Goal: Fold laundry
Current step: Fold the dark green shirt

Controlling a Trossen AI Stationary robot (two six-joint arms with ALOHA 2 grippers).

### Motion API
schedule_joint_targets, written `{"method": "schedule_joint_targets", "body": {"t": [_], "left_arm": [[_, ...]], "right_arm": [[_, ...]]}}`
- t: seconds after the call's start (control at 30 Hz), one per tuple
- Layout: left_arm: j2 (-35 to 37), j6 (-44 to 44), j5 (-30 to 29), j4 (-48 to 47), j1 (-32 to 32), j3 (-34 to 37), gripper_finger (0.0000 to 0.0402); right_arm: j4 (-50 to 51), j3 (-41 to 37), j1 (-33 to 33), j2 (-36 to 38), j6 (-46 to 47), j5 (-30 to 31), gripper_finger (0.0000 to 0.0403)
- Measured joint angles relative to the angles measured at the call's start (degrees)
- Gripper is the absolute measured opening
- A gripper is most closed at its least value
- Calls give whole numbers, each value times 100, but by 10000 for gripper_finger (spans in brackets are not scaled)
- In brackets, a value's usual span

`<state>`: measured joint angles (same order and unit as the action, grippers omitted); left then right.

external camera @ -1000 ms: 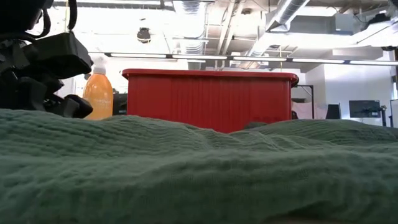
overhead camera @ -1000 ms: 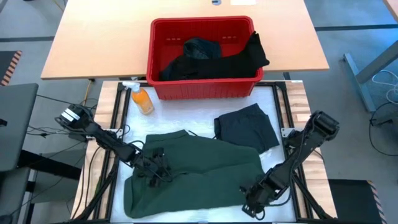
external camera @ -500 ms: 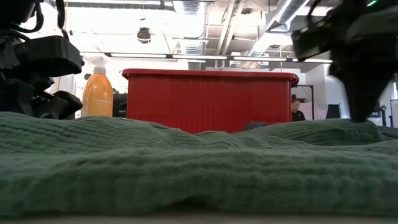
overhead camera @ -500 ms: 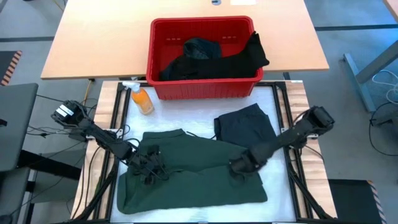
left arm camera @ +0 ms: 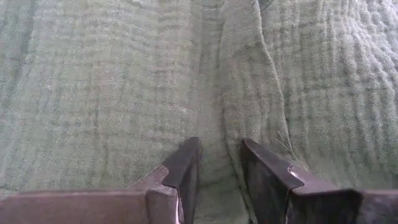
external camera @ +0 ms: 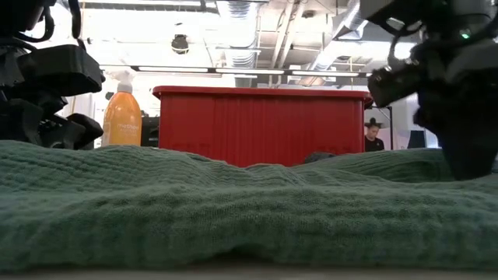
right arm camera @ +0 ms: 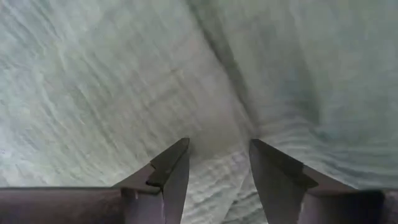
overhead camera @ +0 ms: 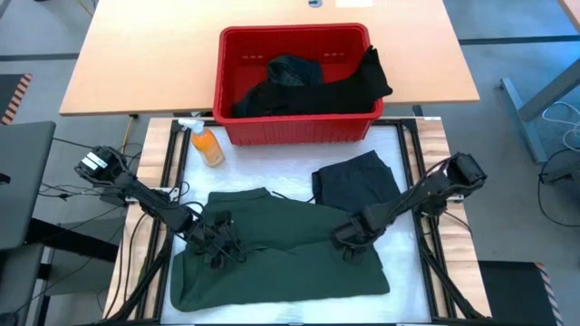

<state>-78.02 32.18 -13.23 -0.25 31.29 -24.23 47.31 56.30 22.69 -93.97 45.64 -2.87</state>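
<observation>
- Step in hand, as judged: the green garment (overhead camera: 281,254) lies spread on the white work mat (overhead camera: 399,149), one layer already turned over on itself; a fold looks just laid and due for release.
- Left gripper (overhead camera: 220,243): on the garment's left part, jaws apart with a ridge of green cloth lying loose between them (left wrist view (left arm camera: 216,167)).
- Right gripper (overhead camera: 349,237): low over the garment's right part, jaws apart with a crease of cloth lying loose between them, nothing clamped (right wrist view (right arm camera: 217,165)).
- To do it well: lift the right gripper straight up so no cloth drags with it; hold the left gripper steady until the layer settles; then smooth wrinkles outward and line the edges up before any further fold.
- Risk, as judged: the crinkled weave may snag a fingertip and pull the fold askew.
- Count, garments on the mat: two — the green one and a dark grey folded piece (overhead camera: 358,186) just beyond it, touching or nearly so.
- Count, garments in the red basket (overhead camera: 294,127): at least two dark pieces, one draped over the right rim (overhead camera: 373,77); exact number cannot be told.
- Count, others: one red basket; one orange spray bottle (overhead camera: 207,145) beside the basket's left corner; two arms.
</observation>
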Motion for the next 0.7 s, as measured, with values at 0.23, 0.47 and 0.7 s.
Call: {"method": "schedule_joint_targets", "body": {"t": [0.23, 0.47, 0.7], "left_arm": [[2, -39, -9, 5, -2, -4, 110], [4, -41, -59, 6, -9, -7, 110], [4, -25, -64, 11, -9, -9, 110]], "right_arm": [[-342, -345, 37, 1, 236, -6, 177], [-239, -344, 182, 37, 299, -334, 77], [-203, -254, 349, 35, 412, -643, 20]]}}
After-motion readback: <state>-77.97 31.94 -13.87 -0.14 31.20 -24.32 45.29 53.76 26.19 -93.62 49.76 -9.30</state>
